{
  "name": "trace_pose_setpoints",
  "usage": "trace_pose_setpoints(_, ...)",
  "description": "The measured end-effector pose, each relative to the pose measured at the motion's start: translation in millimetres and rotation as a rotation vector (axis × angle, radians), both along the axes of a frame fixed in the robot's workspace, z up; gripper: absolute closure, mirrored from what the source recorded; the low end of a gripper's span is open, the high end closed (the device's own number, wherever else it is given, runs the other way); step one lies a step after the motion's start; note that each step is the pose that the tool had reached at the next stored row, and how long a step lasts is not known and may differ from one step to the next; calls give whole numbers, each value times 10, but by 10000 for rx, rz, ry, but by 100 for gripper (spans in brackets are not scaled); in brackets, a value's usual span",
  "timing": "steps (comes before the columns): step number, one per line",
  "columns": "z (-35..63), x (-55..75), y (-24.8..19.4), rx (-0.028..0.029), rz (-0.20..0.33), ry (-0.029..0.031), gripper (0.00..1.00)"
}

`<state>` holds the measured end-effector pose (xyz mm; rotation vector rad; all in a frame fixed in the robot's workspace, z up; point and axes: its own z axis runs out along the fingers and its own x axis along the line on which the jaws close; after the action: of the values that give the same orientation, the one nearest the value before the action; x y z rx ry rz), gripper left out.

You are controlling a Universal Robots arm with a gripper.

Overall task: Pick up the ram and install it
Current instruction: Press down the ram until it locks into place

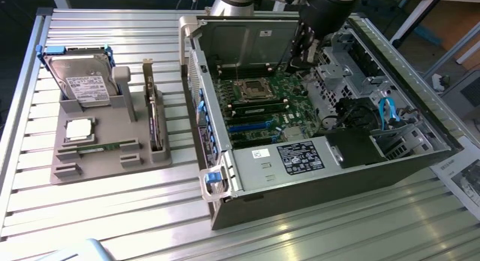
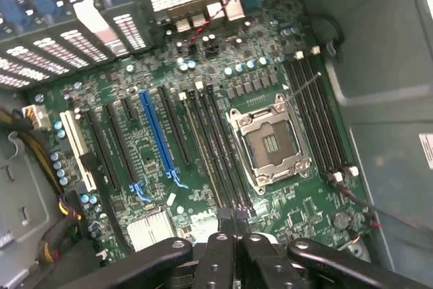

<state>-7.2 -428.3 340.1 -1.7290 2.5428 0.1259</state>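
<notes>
On the desk [image 1: 112, 216], toward the exterior view's left edge, a gray holder [image 1: 67, 174] carries a hard drive [image 1: 86, 81], a square silver chip [image 1: 78, 130] and an upright dark card [image 1: 154, 120]. The ram [image 1: 101, 147] stands on its long edge in a slot near the holder's front edge, just beside the chip. It is a long, thin green strip, its small parts too fine to make out. To the right stands the open computer case [image 1: 315, 188]. The gripper [image 1: 306, 57] hangs over the case's far end, above the motherboard [image 2: 169, 99] and near the empty processor socket [image 2: 270, 143]. Its fingers [image 2: 222, 248] sit together, with nothing seen between them.
</notes>
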Motion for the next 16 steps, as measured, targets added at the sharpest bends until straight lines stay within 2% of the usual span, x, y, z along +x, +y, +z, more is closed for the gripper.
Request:
trace_pose_setpoints(2,-1,0,0,-1,-463,1,90)
trace_pose_setpoints(3,-3,0,0,-1,-954,1,90)
trace_pose_setpoints(5,-5,0,0,-1,-1324,1,90)
trace_pose_setpoints(7,-10,0,0,0,-2054,0,90)
trace_pose_setpoints(16,-21,0,0,0,-3988,0,90)
